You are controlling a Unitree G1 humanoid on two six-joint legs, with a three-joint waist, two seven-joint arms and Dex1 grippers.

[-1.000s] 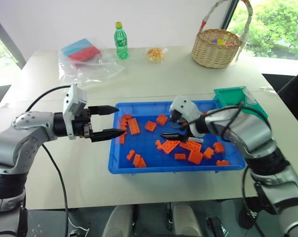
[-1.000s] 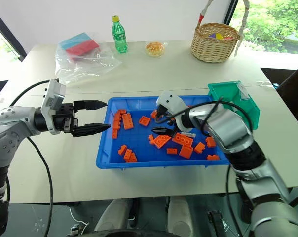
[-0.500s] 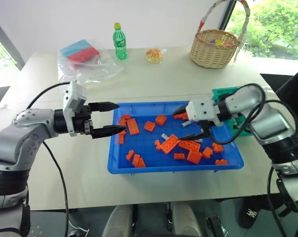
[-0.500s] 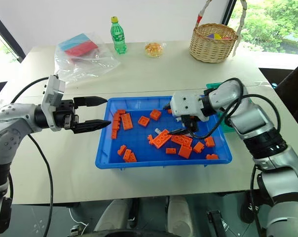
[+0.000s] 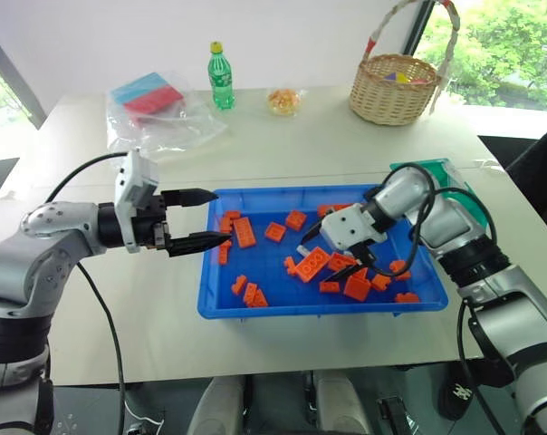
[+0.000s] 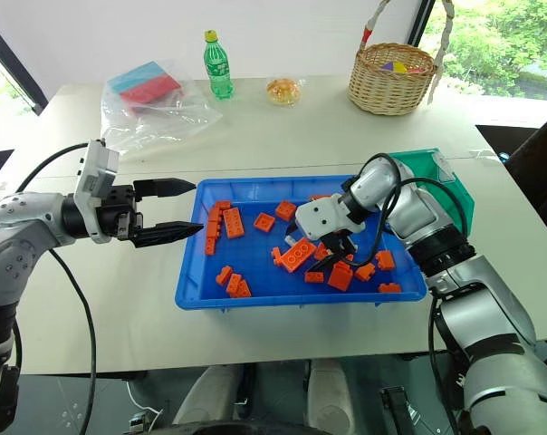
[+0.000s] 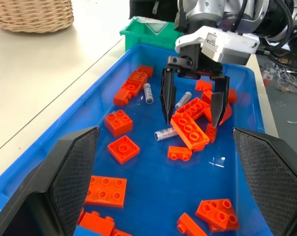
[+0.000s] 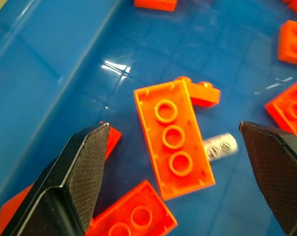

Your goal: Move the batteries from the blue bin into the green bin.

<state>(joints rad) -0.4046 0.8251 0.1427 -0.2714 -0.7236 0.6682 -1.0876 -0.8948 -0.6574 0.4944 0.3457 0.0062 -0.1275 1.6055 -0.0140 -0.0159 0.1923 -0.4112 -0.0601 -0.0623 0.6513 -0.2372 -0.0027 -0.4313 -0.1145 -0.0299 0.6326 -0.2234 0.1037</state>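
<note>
A green bottle (image 5: pixel 221 74) with a yellow cap is seen standing at the far side of the desk (image 5: pixel 283 140). A clear bag (image 5: pixel 161 111) lies left of it. A wicker basket (image 5: pixel 398 87) is set far right. Orange bricks (image 5: pixel 311 264) are scattered about.

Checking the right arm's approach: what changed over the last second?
The right gripper swung out toward the green bin, then came back and turned down; it now hangs open over a long orange brick that covers part of a battery in the blue bin. It took hold of nothing. The left gripper stayed open at the bin's left edge; bricks and batteries look unmoved.
</note>
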